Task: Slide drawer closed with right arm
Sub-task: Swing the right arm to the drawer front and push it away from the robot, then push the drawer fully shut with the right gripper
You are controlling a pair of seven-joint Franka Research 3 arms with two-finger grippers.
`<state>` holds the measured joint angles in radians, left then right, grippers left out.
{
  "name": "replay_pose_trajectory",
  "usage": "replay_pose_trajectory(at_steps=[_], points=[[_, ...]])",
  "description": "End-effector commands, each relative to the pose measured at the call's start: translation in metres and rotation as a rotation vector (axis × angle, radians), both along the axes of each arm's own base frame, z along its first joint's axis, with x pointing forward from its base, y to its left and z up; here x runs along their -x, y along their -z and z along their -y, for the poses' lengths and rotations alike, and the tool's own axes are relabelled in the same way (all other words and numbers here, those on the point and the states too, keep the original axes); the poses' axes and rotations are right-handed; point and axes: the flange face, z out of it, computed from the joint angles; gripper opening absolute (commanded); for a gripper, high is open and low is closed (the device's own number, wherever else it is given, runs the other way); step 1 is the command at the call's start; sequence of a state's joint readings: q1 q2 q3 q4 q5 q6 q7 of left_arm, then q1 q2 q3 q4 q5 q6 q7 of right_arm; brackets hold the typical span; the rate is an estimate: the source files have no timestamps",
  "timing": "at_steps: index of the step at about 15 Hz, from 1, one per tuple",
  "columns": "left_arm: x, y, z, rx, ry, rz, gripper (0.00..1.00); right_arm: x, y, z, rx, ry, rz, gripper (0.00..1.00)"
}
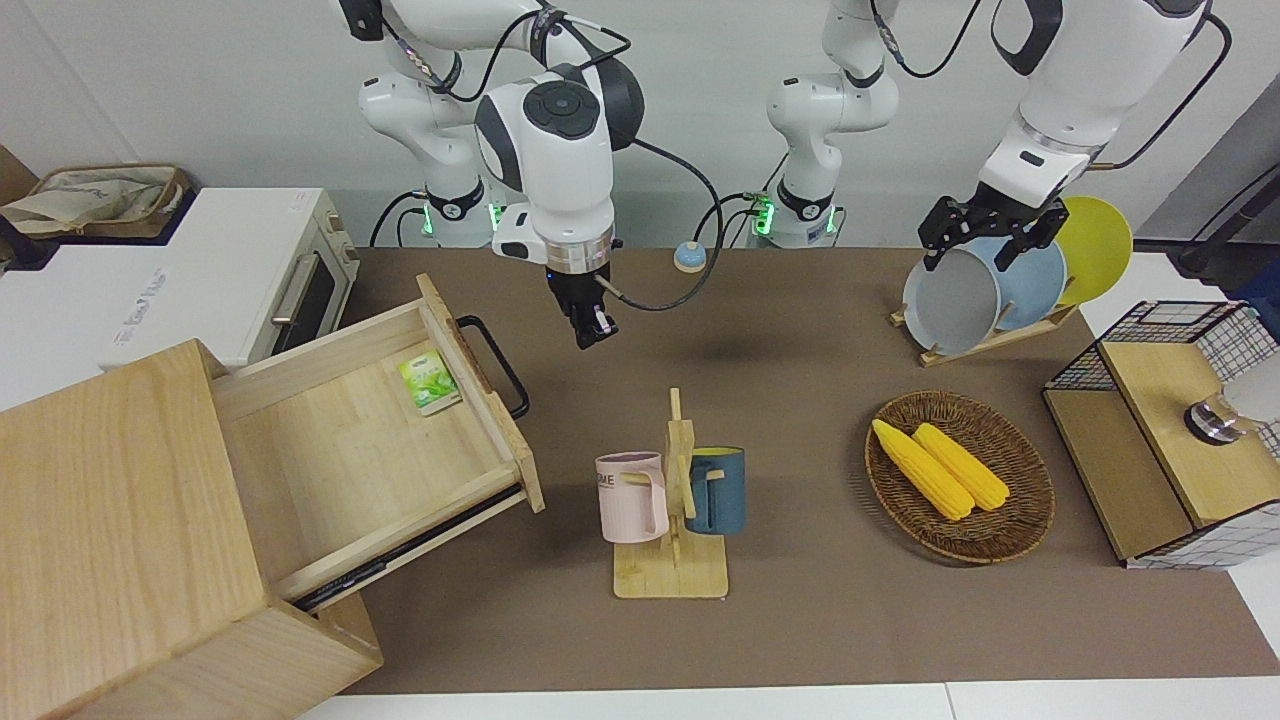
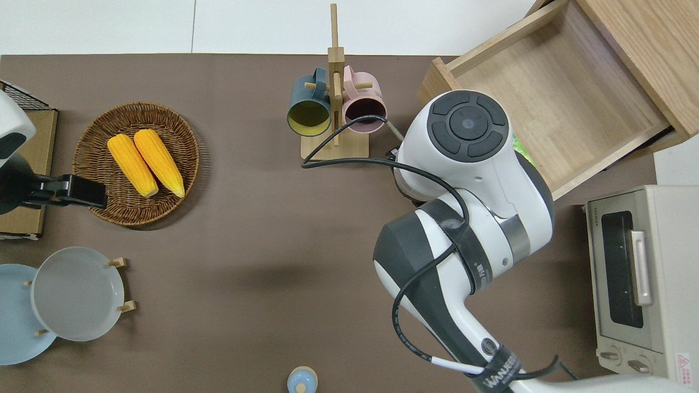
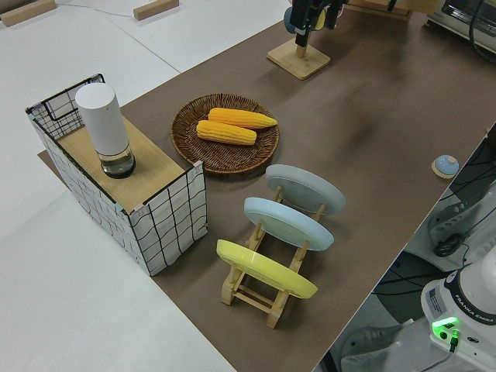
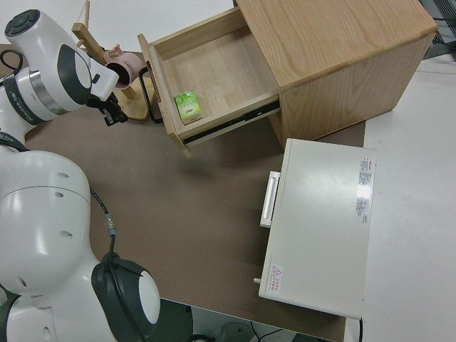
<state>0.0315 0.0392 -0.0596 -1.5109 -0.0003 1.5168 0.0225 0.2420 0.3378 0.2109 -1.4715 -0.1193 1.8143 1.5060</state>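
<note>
The drawer (image 1: 370, 440) stands pulled out of the pale wood cabinet (image 1: 120, 540) at the right arm's end of the table. A green packet (image 1: 428, 382) lies inside it. Its black bar handle (image 1: 497, 365) faces the table's middle. My right gripper (image 1: 592, 333) hangs shut and empty above the brown mat, a short way from the handle toward the left arm's end and touching nothing. In the right side view the right gripper (image 4: 112, 114) sits beside the drawer's front panel (image 4: 160, 92). In the overhead view the arm hides the gripper and handle. The left arm is parked, its gripper (image 1: 985, 232) open.
A wooden mug rack (image 1: 672, 500) with a pink and a blue mug stands near the drawer's front corner. A white oven (image 1: 290, 280) sits nearer to the robots than the cabinet. A corn basket (image 1: 958, 478), plate rack (image 1: 990, 290) and wire box (image 1: 1170, 430) fill the left arm's end.
</note>
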Motion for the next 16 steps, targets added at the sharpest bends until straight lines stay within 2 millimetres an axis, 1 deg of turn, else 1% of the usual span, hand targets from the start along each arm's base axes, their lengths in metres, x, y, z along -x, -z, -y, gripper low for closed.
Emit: replay_pose_trajectory(at_steps=[1,3,4,5,9,11,16], points=[[-0.002,-0.003,-0.001,-0.016,0.012,-0.006,0.99,-0.015,0.011,0.019,0.008,-0.016,0.02,0.0],[-0.002,-0.003,-0.001,-0.016,0.012,-0.006,0.99,-0.02,0.018,0.023,0.008,-0.011,0.023,0.0],[-0.002,-0.004,-0.001,-0.016,0.012,-0.005,0.99,-0.024,0.024,0.031,0.012,0.002,0.016,0.0],[-0.002,-0.004,-0.001,-0.016,0.012,-0.005,0.99,-0.027,0.024,0.035,0.012,0.006,0.019,0.0],[-0.002,-0.003,-0.001,-0.016,0.012,-0.006,0.99,-0.036,0.022,0.06,0.015,-0.009,0.025,0.0],[-0.002,-0.004,-0.001,-0.016,0.012,-0.005,0.99,-0.039,0.02,0.067,0.016,-0.005,0.028,0.0],[-0.002,-0.004,-0.001,-0.016,0.012,-0.005,0.99,-0.053,0.014,0.1,0.004,-0.005,0.072,0.0]])
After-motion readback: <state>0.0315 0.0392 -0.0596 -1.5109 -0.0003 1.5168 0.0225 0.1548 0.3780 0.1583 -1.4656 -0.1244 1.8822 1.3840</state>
